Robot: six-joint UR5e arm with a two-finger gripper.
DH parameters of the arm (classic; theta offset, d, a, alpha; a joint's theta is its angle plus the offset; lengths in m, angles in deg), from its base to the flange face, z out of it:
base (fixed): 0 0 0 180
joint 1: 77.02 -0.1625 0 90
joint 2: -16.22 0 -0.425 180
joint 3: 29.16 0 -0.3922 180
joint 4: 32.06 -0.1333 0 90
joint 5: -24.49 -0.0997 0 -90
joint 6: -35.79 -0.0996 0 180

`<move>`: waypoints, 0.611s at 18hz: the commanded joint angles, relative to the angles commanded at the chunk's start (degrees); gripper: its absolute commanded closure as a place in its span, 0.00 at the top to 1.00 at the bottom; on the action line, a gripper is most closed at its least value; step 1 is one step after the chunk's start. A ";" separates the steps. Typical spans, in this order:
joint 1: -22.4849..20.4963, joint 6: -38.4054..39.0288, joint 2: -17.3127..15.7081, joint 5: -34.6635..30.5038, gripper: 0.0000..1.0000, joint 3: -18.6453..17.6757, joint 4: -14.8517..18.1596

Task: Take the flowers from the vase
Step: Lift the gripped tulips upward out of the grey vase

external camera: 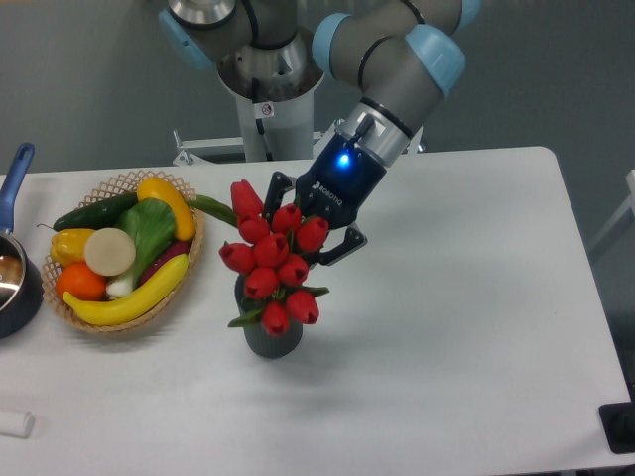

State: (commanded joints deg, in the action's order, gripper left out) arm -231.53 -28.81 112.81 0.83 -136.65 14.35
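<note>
The flowers (273, 263), a bunch of red tulip buds with green leaves, hang tilted over the vase (273, 337), a short dark grey ribbed cylinder near the table's middle front. Their lowest buds sit just above the vase's mouth and hide most of it. My gripper (310, 226) comes in from the upper right and is shut on the flowers' stems behind the buds. The fingertips are mostly hidden by the buds.
A wicker basket (124, 185) with a banana, orange, cucumber, yellow pepper and leafy vegetable stands left of the vase. A dark pot with a blue handle (14, 178) sits at the left edge. A small white object (15, 423) lies at the front left.
</note>
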 joint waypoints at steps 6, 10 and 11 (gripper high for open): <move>-0.88 4.04 -0.09 2.56 0.46 0.97 -0.09; -1.67 7.29 -0.35 5.11 0.46 1.84 0.00; -1.85 8.08 -0.35 5.20 0.45 1.93 -0.09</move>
State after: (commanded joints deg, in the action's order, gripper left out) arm -233.38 -20.73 112.46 6.03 -134.72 14.26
